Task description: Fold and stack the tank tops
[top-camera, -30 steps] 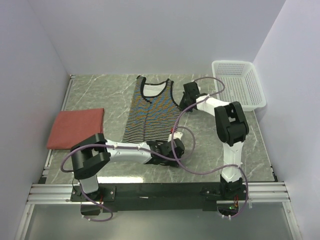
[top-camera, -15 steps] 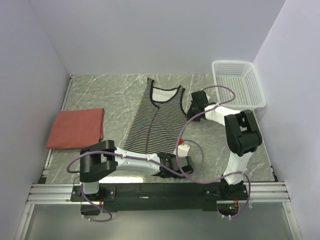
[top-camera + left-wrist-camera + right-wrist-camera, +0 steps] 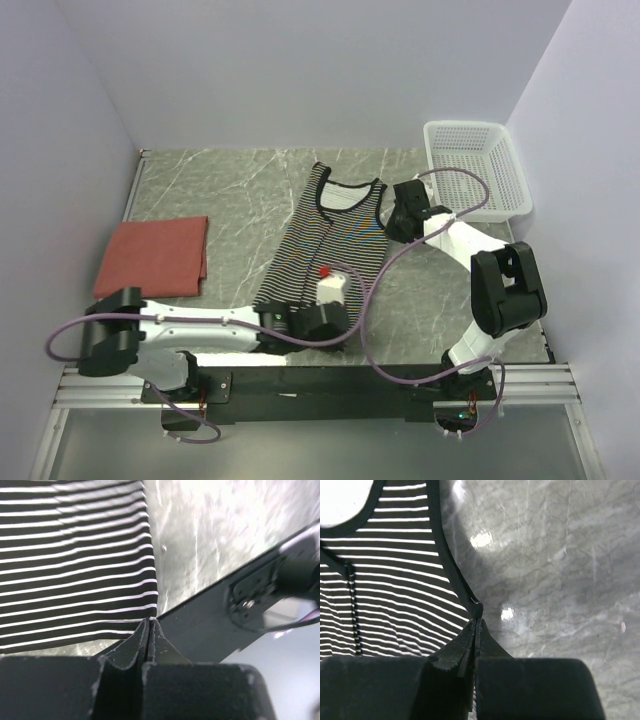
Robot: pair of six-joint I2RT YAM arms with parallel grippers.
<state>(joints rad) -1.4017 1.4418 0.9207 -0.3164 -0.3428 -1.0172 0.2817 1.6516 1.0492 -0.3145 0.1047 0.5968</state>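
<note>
Grey marble-look tabletop (image 3: 230, 190), pale walls all round, and a white mesh basket (image 3: 478, 168) parked in the far right corner. Just left of the basket, the striped tank top (image 3: 325, 240) is stretched out on the table, neckline toward the back wall and hem toward the arm bases. Its basket-side edge is pinched at two spots. The left gripper (image 3: 150, 624) is clamped tight on the hem corner, and the right gripper (image 3: 476, 621) is squeezed closed on the black armhole trim. No gap is seen between either pair of fingers. Well away from the basket, at the opposite side of the table, a brick-red top (image 3: 152, 257) is already folded into a flat rectangle. Only these two tops can be made out.

So the step in hand looks like the striped one being squared up for its first fold. Next, that held edge probably needs to be carried across, away from the basket, and laid onto the other side. Both ends should be kept level so the stripes aren't skewed. The cloth looks a bit rumpled through the middle, so some tension should be kept on it.
</note>
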